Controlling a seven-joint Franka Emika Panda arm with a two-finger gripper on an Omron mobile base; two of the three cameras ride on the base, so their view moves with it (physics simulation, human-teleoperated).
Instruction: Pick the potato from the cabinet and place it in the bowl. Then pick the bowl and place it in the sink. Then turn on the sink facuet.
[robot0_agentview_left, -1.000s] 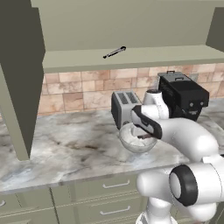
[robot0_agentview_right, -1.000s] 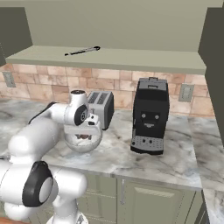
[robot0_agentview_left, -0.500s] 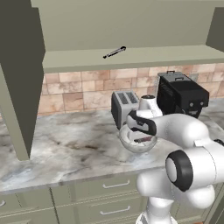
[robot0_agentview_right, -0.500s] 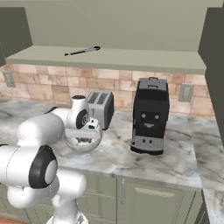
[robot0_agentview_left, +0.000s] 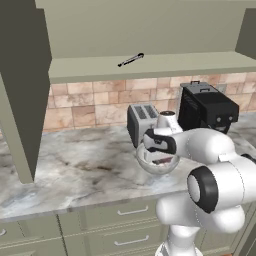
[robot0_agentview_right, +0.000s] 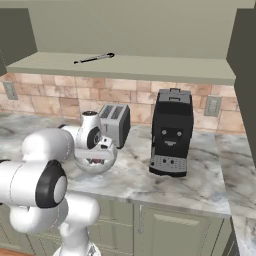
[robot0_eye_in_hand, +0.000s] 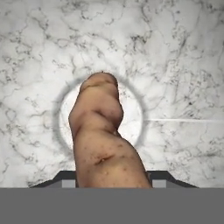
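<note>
We find the gripper (robot0_eye_in_hand: 112, 183) clenched on the potato (robot0_eye_in_hand: 105, 135), which in the hand view stands up between the two dark finger tips, one showing at each side of its base; the reddish-brown, speckled lump runs from the lower edge up toward the middle of that view. Directly behind the potato we see the round pale floor of the bowl (robot0_eye_in_hand: 131, 118), its ring-shaped outline circling the potato's upper end, so the potato sits over the centre of the bowl. In the left base view the hand is bent down over the bowl (robot0_agentview_left: 157, 162), which rests on the marble counter (robot0_agentview_left: 80, 165) just in front of the silver toaster (robot0_agentview_left: 142, 120); a reddish patch shows inside the glass, but we cannot tell from there whether the potato touches the bowl's floor. In the right base view the same bowl (robot0_agentview_right: 95, 161) lies under the arm's wrist, with the toaster (robot0_agentview_right: 114, 122) just behind it and the black coffee machine (robot0_agentview_right: 171, 132) well apart to the right. The olive-green cabinet (robot0_agentview_right: 125, 67) hangs above the counter, and on its long shelf lies a thin black utensil (robot0_agentview_right: 94, 58), also seen in the left base view (robot0_agentview_left: 131, 60). A tiled backsplash (robot0_agentview_left: 95, 105) runs between shelf and counter. Pale green drawer fronts (robot0_agentview_left: 125, 215) with metal handles line the unit below the counter.
</note>
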